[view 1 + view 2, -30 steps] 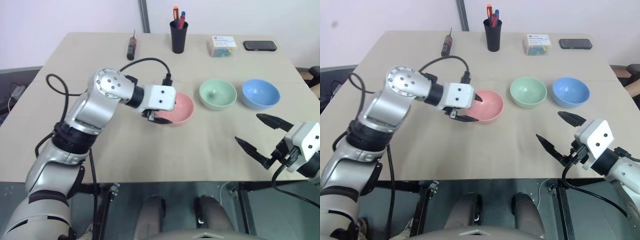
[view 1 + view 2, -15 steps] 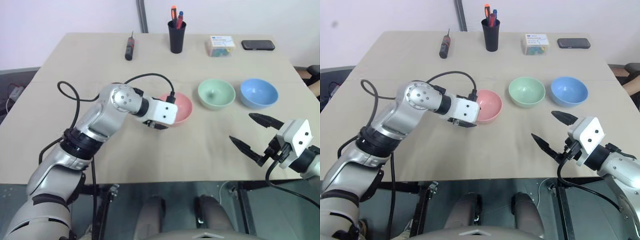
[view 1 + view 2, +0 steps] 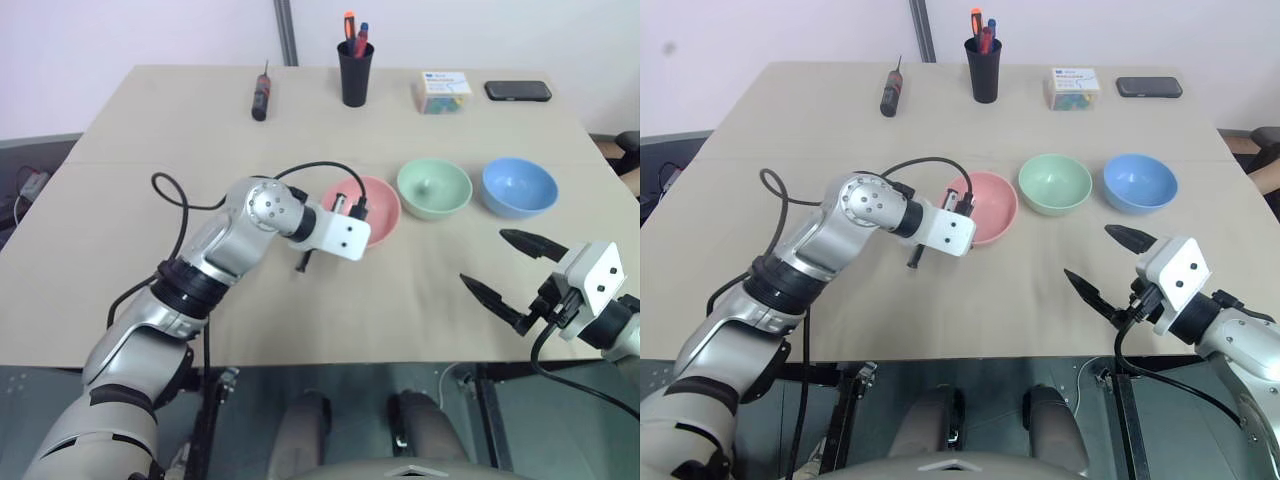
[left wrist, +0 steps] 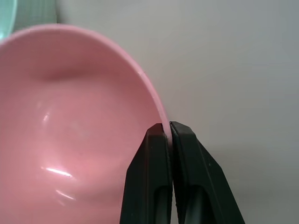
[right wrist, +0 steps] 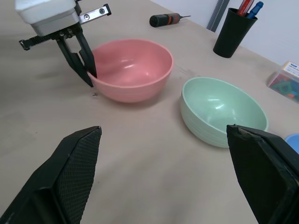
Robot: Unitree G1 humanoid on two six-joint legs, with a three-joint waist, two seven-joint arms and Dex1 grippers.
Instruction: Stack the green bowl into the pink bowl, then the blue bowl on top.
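The pink bowl [image 3: 380, 203] stands upright on the tan table [image 3: 150, 200], left of the green bowl [image 3: 434, 188] and the blue bowl [image 3: 519, 187], all three in a row. My left gripper [image 4: 168, 127] is shut on the pink bowl's rim [image 5: 96, 77], on the side away from the green bowl [image 5: 219, 109]. One finger is inside the bowl and one outside. My right gripper [image 3: 485, 260] hangs open near the table's front right, short of the green and blue bowls, with nothing between its fingers.
Along the table's far edge lie a screwdriver [image 3: 262, 95], a black pen cup [image 3: 357, 73], a small clear box of coloured bits [image 3: 445, 92] and a black phone [image 3: 519, 91]. The left arm's cable loops over the table's left half.
My left gripper came down and to the right and shut on the pink bowl's rim. The pink bowl slid slightly toward the green bowl. The right arm kept still.
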